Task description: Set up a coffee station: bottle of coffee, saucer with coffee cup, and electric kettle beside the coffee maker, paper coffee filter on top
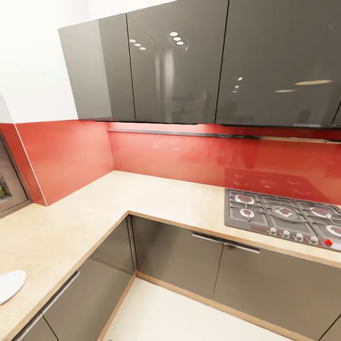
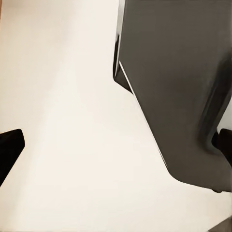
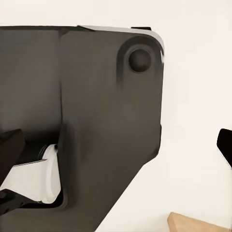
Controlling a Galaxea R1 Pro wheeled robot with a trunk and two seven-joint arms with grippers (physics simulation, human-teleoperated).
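Across the head view runs an L-shaped stretch of the kitchen countertop [image 1: 156, 194], light wood-grain, wrapping a corner over dark grey glossy base cabinets [image 1: 199, 258]. Red backsplash [image 1: 180, 156] sits behind it, with glossy dark wall cabinets [image 1: 189, 61] above. Gas hob [image 1: 284, 215] is inset on the right part of the counter, grey with several burners, a row of knobs along its front edge, and a red one near the right corner. At lower left, partly cut by the frame edge, a flat round white plate that looks like the saucer [image 1: 9, 285] lies on the counter near its front edge, well apart from the hob. Pale floor [image 1: 180, 312] shows below the cabinets. A window frame edge [image 1: 8, 184] sits at far left.

Left wrist view: left gripper [image 2: 116, 142] has dark fingertips at opposite edges of the picture, jaws wide apart, nothing between them, over pale floor and a dark grey robot body part [image 2: 179, 92].

Right wrist view: right gripper [image 3: 116, 145] also has its fingertips at both edges, jaws apart, holding nothing; a dark robot body panel [image 3: 92, 121] with a white part [image 3: 36, 179] lies behind, and a wood-coloured corner [image 3: 198, 224], blurred, is in the frame corner.
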